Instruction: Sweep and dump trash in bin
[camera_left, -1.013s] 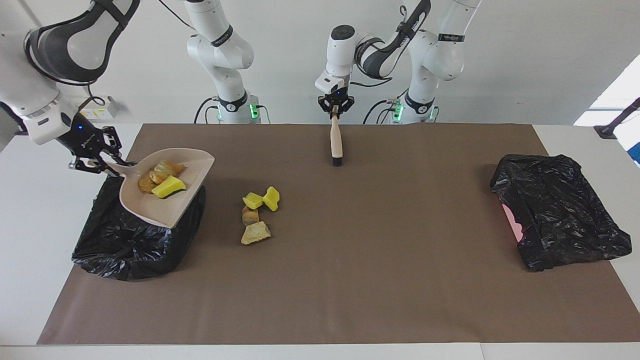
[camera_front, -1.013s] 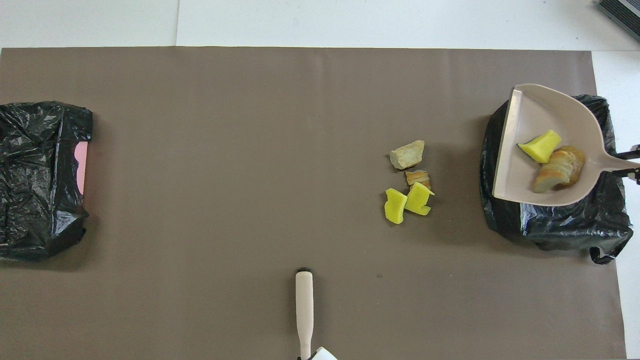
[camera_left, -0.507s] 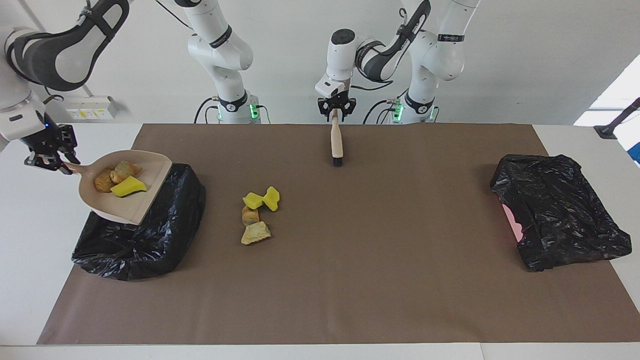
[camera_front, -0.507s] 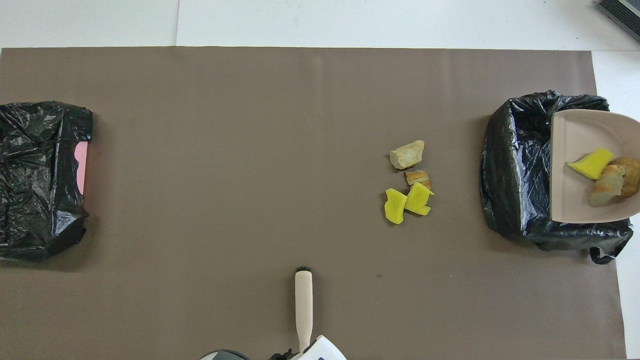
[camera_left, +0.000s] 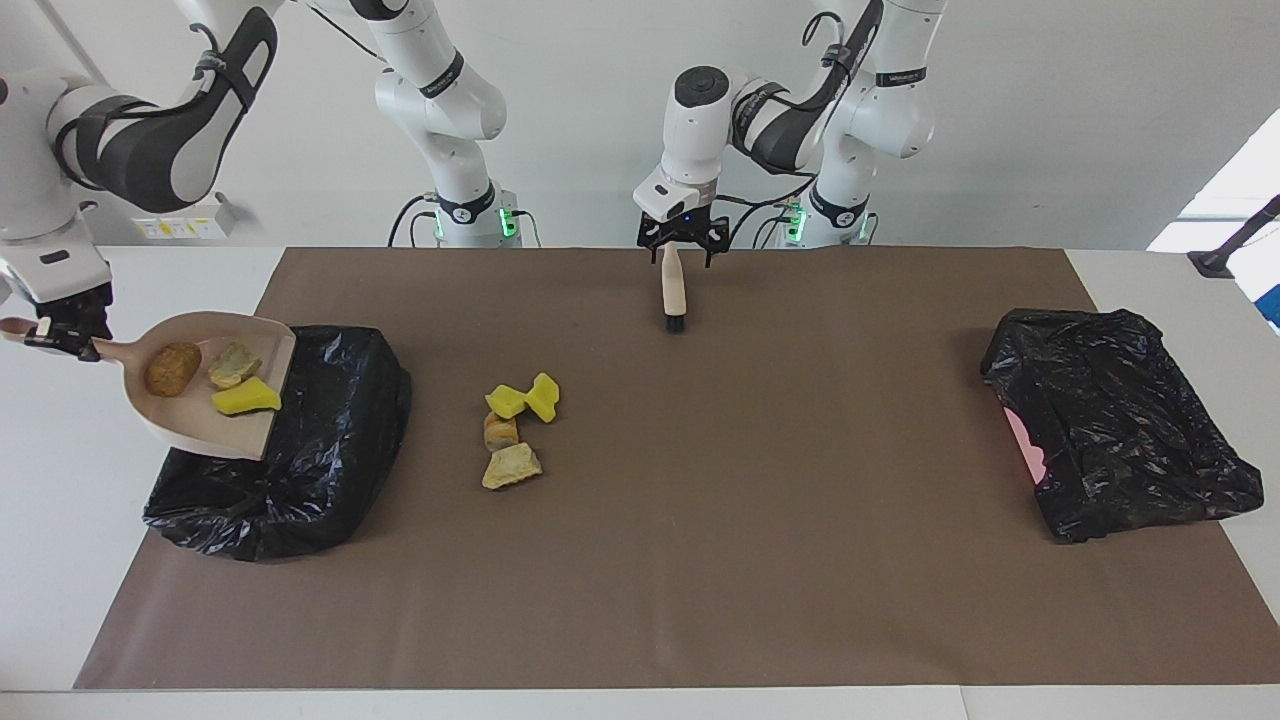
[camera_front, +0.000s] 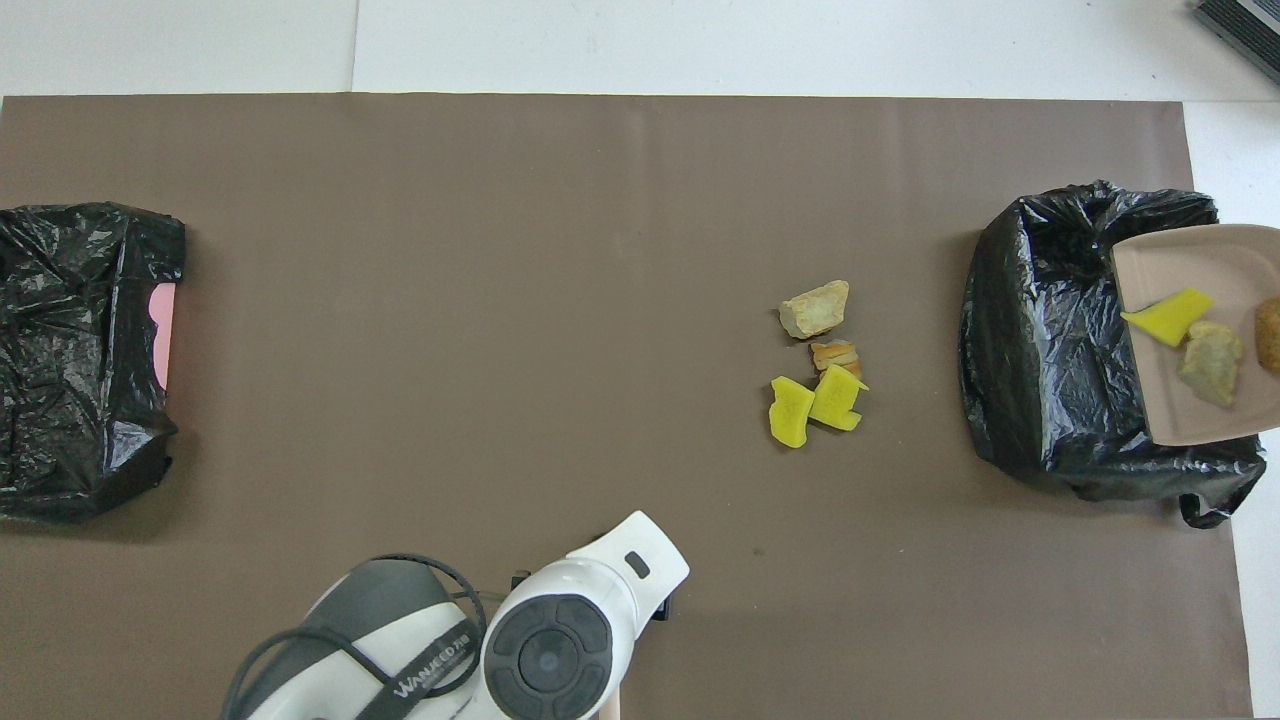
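Brown mat (camera_left: 760, 500) on white table. My left gripper (camera_left: 682, 243) has just spread off the brush (camera_left: 673, 290), which now lies on the mat. My right gripper (camera_left: 62, 330), pinching the dustpan (camera_left: 215, 425) handle, has drawn it back over the bin (camera_left: 330, 440); three trash pieces (camera_left: 245, 398) ride inside, four (camera_left: 515, 425) await sweeping.

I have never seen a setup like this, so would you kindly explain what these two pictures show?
Two robot arms with two-finger grippers work at a table. One picture faces them from across the table; the other looks down from above their own end. The right gripper grips the handle of a pale dustpan, which holds three trash pieces over a black bin bag. Four trash pieces lie on the brown mat. The left gripper is open at the handle end of a brush lying on the mat. A second black bag sits at the left arm's end.
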